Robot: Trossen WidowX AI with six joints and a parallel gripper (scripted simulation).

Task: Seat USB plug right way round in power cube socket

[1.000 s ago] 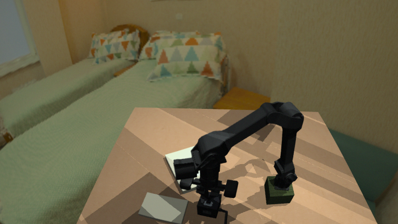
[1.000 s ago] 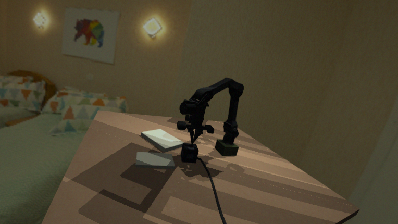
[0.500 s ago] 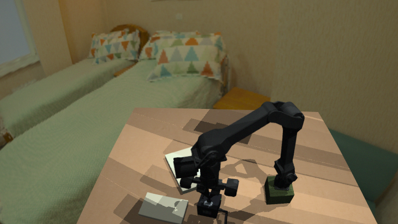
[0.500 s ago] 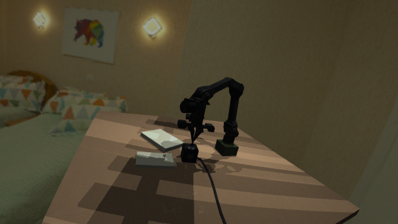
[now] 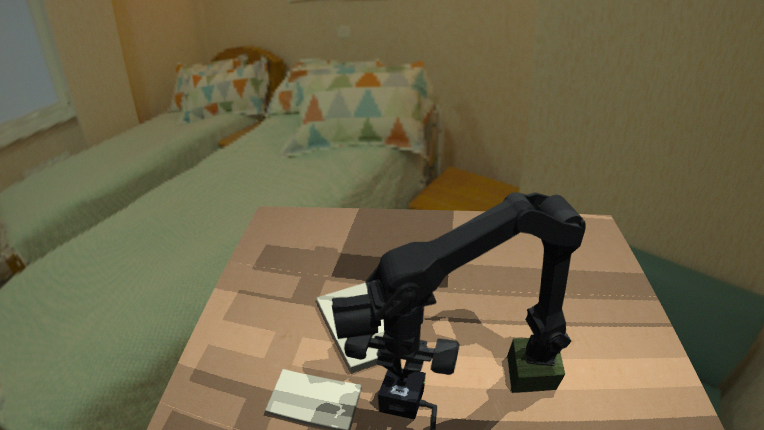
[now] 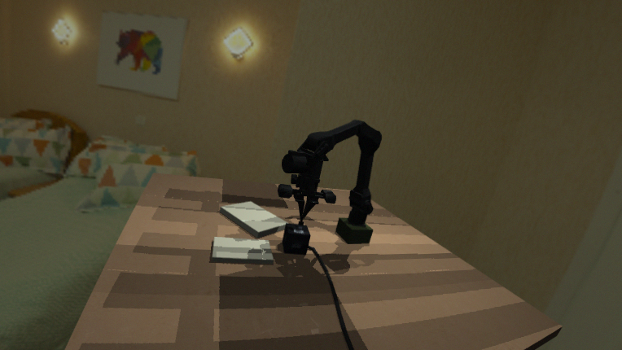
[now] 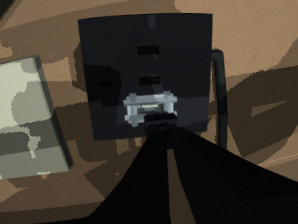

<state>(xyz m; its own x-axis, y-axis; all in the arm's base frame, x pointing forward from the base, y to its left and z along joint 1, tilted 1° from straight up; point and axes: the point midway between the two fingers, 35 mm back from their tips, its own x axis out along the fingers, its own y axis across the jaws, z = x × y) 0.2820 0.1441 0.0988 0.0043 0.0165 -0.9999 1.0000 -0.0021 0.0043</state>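
Note:
The black power cube point(image 5: 396, 408) point(image 6: 295, 245) point(image 7: 112, 55) stands on the table. The socket on its top has a light grey metal surround point(image 7: 150, 98), and part of the socket's inside shows in the wrist view. My gripper point(image 5: 402, 372) point(image 6: 301, 218) point(image 7: 166, 138) is shut on the dark USB plug point(image 5: 401, 380) point(image 6: 300, 223) point(image 7: 161, 119), with the fingers pointing down over the cube. The plug appears at or just above the socket's mouth, overlapping its near edge in the wrist view. Its metal end and which way round it is cannot be made out.
A black cable point(image 5: 434, 415) point(image 6: 330, 277) point(image 7: 220, 90) leaves the cube's right side. One pale flat slab point(image 5: 315, 397) point(image 6: 242, 250) point(image 7: 25, 110) lies left of the cube, and another point(image 5: 355, 365) point(image 6: 252, 217) lies behind. The arm's green base block point(image 5: 537, 379) point(image 6: 354, 233) stands behind right.

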